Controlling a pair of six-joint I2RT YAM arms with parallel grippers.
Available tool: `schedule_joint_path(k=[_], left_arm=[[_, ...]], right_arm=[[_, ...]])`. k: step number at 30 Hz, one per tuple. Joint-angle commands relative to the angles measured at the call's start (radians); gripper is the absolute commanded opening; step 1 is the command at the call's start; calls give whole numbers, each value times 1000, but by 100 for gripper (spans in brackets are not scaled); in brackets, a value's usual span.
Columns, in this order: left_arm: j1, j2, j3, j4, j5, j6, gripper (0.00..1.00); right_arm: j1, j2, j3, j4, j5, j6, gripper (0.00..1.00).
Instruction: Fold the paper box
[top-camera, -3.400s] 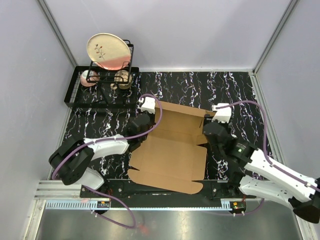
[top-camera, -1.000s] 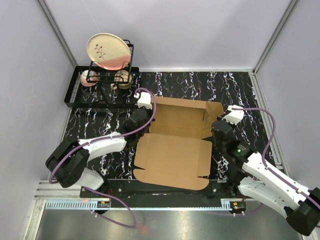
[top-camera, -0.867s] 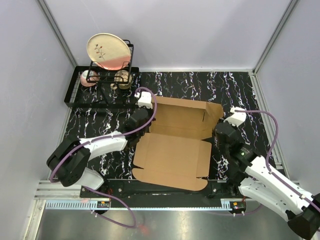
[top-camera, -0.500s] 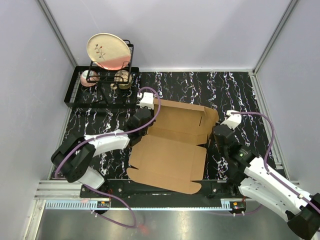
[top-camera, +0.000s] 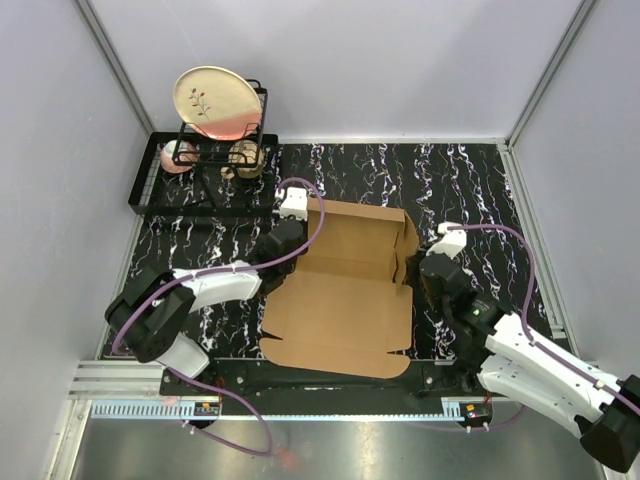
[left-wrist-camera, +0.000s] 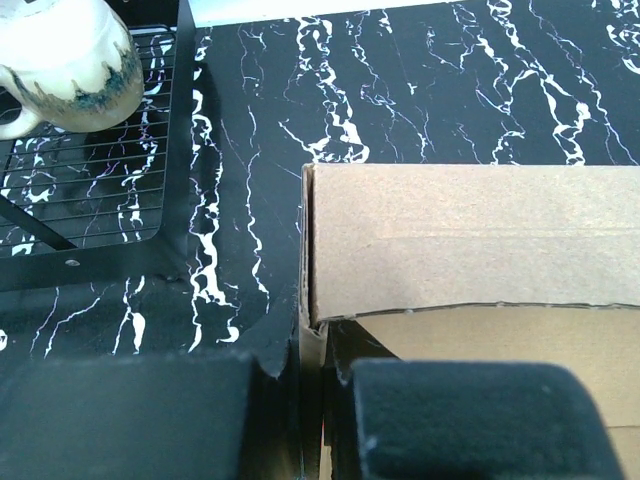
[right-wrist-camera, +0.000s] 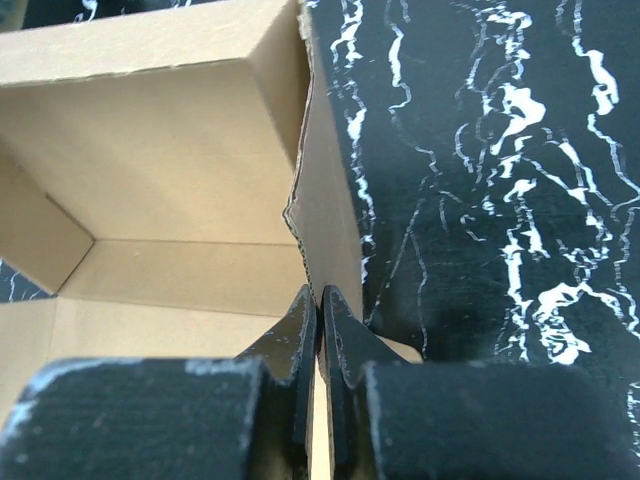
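The paper box (top-camera: 340, 300) is a brown cardboard sheet lying open on the black marbled table, its back part raised into walls. My left gripper (top-camera: 297, 238) is shut on the box's upright left side wall, and the left wrist view shows its jaws (left-wrist-camera: 312, 365) pinching that thin edge below the back wall (left-wrist-camera: 470, 230). My right gripper (top-camera: 413, 266) is shut on the upright right side wall. In the right wrist view its fingertips (right-wrist-camera: 320, 300) clamp the wall's edge, with the box's inside (right-wrist-camera: 150, 170) to the left.
A black wire dish rack (top-camera: 195, 175) stands at the back left, holding a cream plate (top-camera: 215, 100) and cups; a glazed mug (left-wrist-camera: 60, 55) in it shows in the left wrist view. Grey walls close the table on three sides.
The right flap, leaning outward a second ago, now stands upright as my right gripper moved inward to the left. The back of the box has narrowed. The left gripper shifted slightly right.
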Motion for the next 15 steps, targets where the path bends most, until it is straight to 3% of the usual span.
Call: schedule_joint_path(k=[1, 8, 15], left_arm=[[-23, -13, 5, 139, -6, -35, 0], [-31, -30, -32, 207, 2, -27, 0], [-31, -35, -101, 335, 42, -4, 0]], right_arm=[[64, 16, 19, 94, -46, 22, 0], [92, 127, 48, 117, -56, 2, 4], [95, 182, 57, 118, -44, -25, 32]])
